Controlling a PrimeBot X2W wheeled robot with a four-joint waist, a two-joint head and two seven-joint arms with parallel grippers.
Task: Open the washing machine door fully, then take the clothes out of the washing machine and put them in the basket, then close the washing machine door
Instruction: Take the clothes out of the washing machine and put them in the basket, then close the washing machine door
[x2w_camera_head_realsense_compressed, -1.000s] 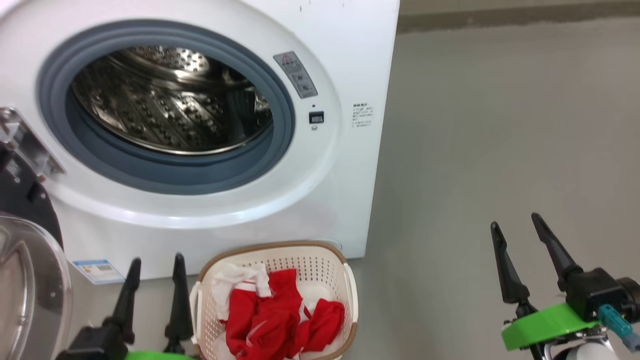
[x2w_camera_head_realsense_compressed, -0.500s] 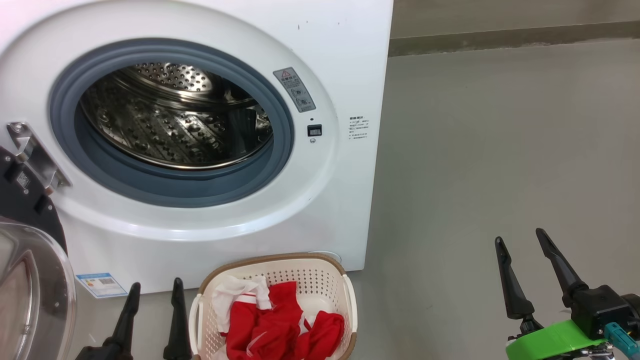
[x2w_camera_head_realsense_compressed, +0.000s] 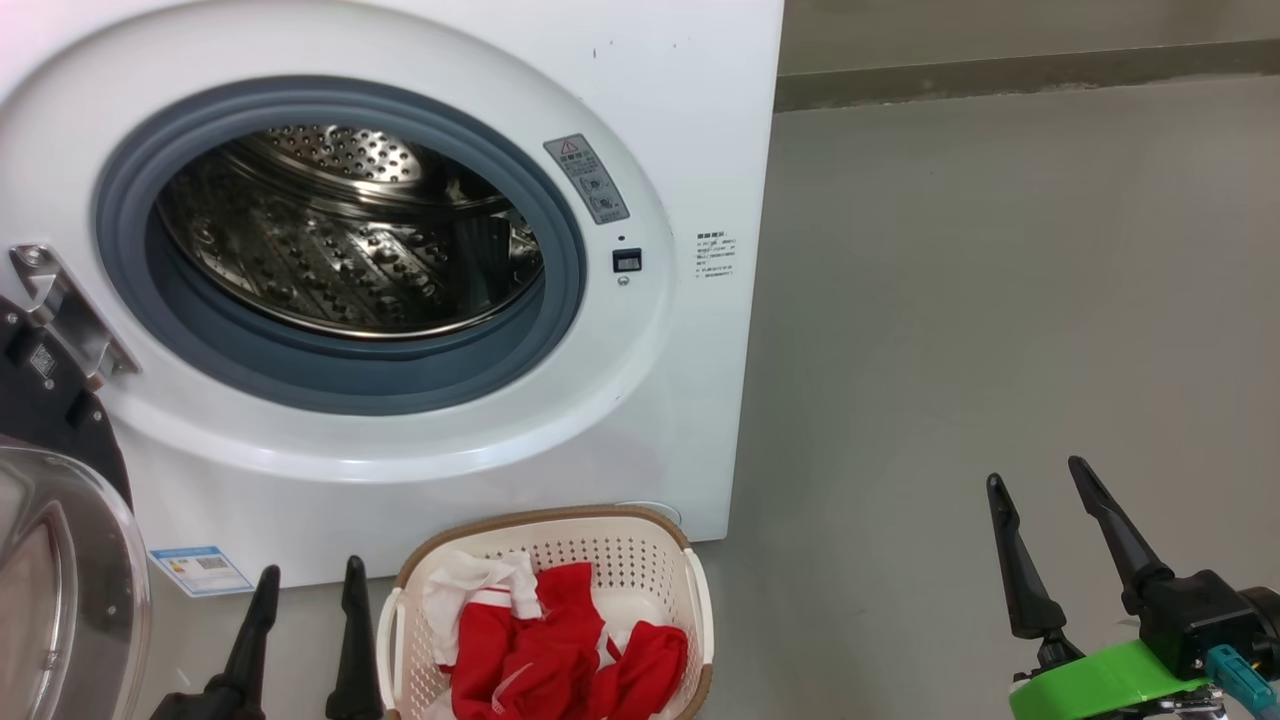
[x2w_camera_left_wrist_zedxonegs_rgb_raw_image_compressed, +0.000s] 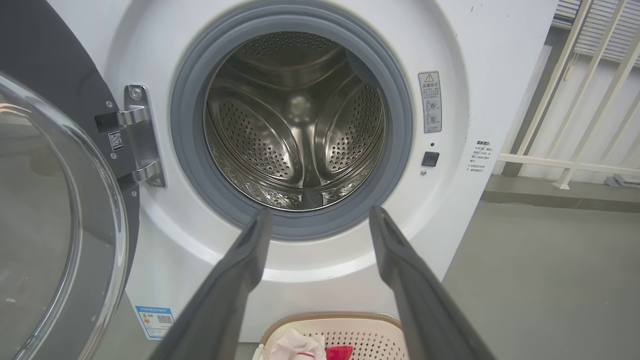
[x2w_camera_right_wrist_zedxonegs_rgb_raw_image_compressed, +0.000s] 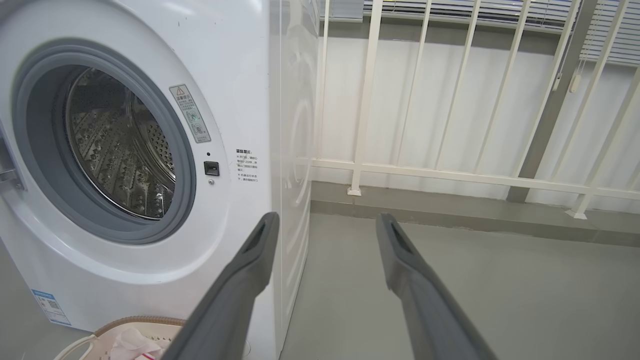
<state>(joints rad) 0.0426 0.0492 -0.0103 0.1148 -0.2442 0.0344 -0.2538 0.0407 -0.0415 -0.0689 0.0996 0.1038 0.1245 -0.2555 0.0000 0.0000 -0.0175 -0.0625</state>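
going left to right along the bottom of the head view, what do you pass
washing machine door -> left gripper -> basket with the clothes in it -> right gripper

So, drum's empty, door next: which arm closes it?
Left. The washing machine door hangs open at the robot's left, beside the open left gripper; the right gripper sits far right, beyond the basket.

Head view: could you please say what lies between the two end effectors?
In the head view, the basket holding the red clothes sits just right of the left end effector; from there to the right end effector is bare grey floor.
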